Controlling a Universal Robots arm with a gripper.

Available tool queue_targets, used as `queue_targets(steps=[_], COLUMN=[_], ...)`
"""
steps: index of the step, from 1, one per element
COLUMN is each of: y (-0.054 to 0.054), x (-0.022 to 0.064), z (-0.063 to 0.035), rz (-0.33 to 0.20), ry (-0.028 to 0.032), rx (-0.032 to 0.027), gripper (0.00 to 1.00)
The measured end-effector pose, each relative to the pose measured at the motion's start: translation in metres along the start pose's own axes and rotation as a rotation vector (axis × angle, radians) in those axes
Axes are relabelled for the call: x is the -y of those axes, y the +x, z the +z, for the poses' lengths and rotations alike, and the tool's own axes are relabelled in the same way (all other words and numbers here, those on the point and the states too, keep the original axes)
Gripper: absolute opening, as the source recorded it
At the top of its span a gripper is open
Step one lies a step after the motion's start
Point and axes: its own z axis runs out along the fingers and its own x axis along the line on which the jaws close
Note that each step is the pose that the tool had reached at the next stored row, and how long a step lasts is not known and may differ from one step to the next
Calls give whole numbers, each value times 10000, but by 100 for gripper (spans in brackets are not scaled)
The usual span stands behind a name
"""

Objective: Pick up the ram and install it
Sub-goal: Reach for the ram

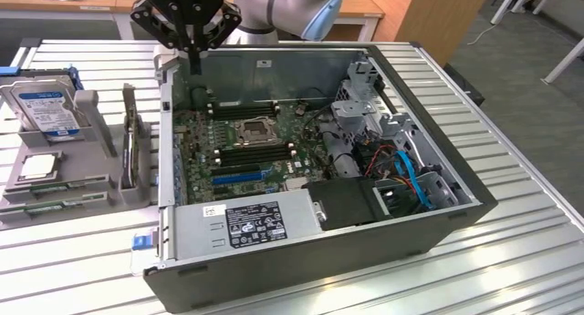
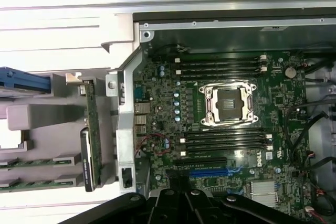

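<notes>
So, nearest on the exterior view's left, the ram (image 1: 46, 208) sits in the front groove of a grey parts holder (image 1: 91, 192), w/ a second ram stick (image 1: 50, 189) in the groove just behind it (can't tell which one is meant, nor whether they lie flat or stand on edge). Each is a long, thin green PCB strip w/ small dark chips along it.

Judged from its looks, it's very light and stiff but brittle, so it shouldn't be bent. The smooth faces could slip. The best hold is prob. near mid-length, squeezing the board evenly and keeping off the contact edge.

Farther back in the same holder are a square CPU chip (image 1: 37, 166), an upright expansion card (image 1: 128, 144) and a hard drive (image 1: 46, 104).

Beside the holder stands the open PC case (image 1: 301, 267), PSU (image 1: 246, 223) at the front. Behind it is the motherboard (image 1: 196, 158), w/ an open CPU socket (image 1: 251, 132) and DIMM slots (image 1: 251, 154) that look unfilled.

Farthest off, the gripper (image 1: 194, 67) hangs over the case's back corner, fingers pressed together w/ nothing held, well apart from the ram.
</notes>
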Motion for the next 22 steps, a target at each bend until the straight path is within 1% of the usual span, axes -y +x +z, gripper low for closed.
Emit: queue_targets(steps=[7,12,17,22], y=[77,121,165,242], x=[6,9,13,19], z=[3,5,8,13], rz=[1,2,2,4], ry=[-1,2,5,5], rx=[-5,-27,-62,-72], gripper=[10,10,10,10])
